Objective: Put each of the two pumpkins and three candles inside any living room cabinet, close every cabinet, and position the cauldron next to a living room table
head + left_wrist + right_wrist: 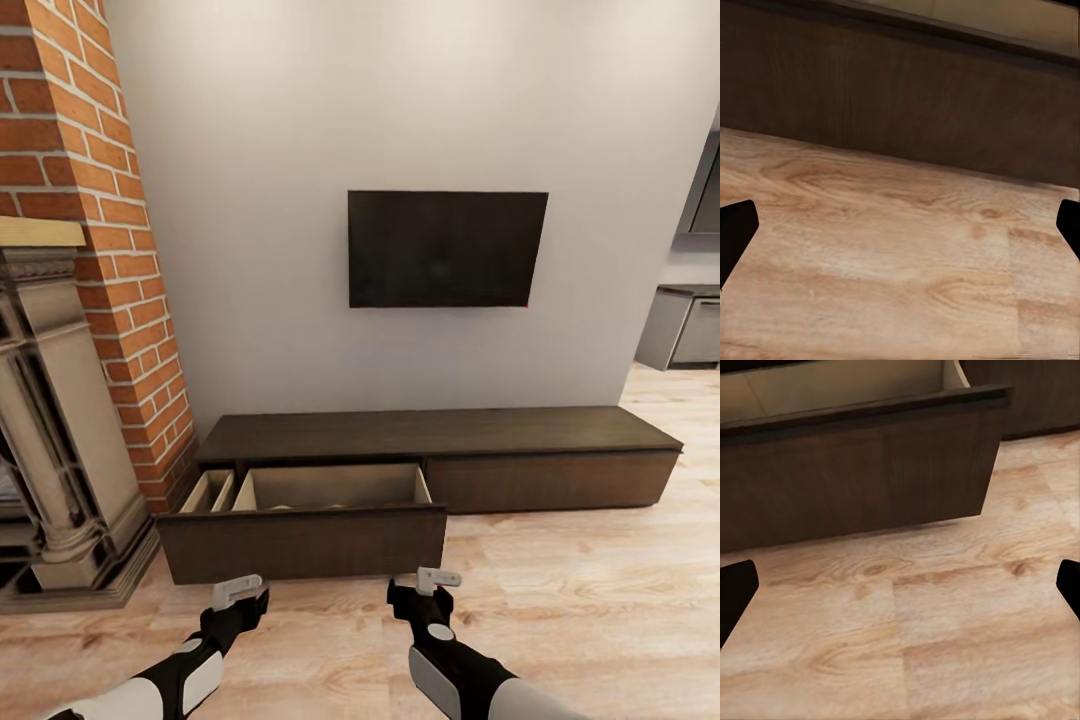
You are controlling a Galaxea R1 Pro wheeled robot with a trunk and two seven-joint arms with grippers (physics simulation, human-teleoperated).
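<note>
From the stone fireplace point(60, 430) and brick column point(110, 250), the cabinet point(440, 432) lies along the wall, its left drawer point(300, 540) pulled out above the left end effector point(240, 592) and right end effector point(432, 582), both spread and empty over the wooden floor point(580, 620).

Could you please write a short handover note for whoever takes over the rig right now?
Left gripper: open and empty, low over the wooden floor in front of the drawer.
Right gripper: open and empty, also just short of the drawer front.
The cabinet stands against the wall under the TV; its left drawer is pulled out, pale interior showing. I cannot tell what lies inside from here.
Done: the drawer is open. Whether any item is stowed cannot be judged.
Left: confirm pumpkins and candles are inside, push the drawer shut, and set the cauldron beside the table.
</note>
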